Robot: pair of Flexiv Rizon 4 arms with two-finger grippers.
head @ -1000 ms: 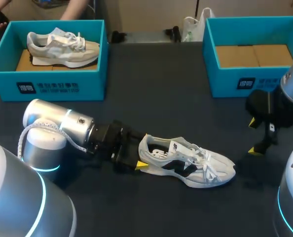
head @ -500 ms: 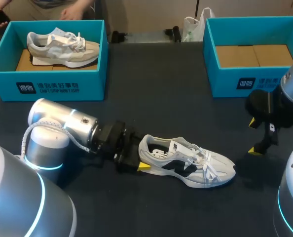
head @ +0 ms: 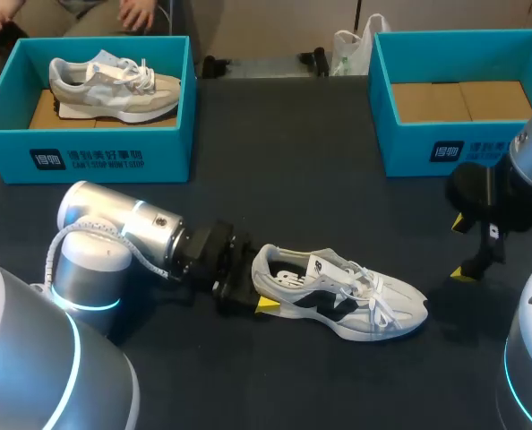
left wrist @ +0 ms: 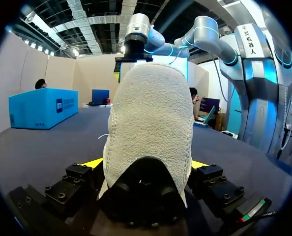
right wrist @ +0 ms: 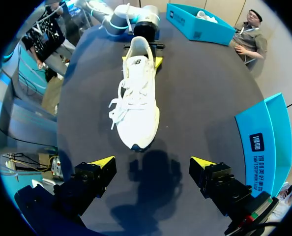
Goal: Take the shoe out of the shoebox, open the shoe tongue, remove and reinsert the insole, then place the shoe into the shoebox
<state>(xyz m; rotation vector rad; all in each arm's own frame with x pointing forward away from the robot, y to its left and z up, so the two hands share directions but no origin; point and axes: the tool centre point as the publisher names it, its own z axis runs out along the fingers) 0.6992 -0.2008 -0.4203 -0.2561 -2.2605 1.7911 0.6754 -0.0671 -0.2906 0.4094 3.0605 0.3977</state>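
The shoe (head: 338,300) stands on the bench (head: 275,197), out of the shoebox (head: 409,152), so opening the tongue looks next. The left tool (left wrist: 146,163) sits at its heel; I cannot tell whether it grips. The right tool (right wrist: 153,162) hangs wide open beyond the toe and would need to reach the tongue. The insole is visible.

Shoe (left wrist: 148,123) heel sits between parted fingers of left hand (left wrist: 146,163); blue shoebox (left wrist: 43,108) well ahead on table (left wrist: 47,147).

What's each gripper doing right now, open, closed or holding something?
Left gripper: at heel of white shoe, grip cannot be told.
Right gripper: open, holding nothing.
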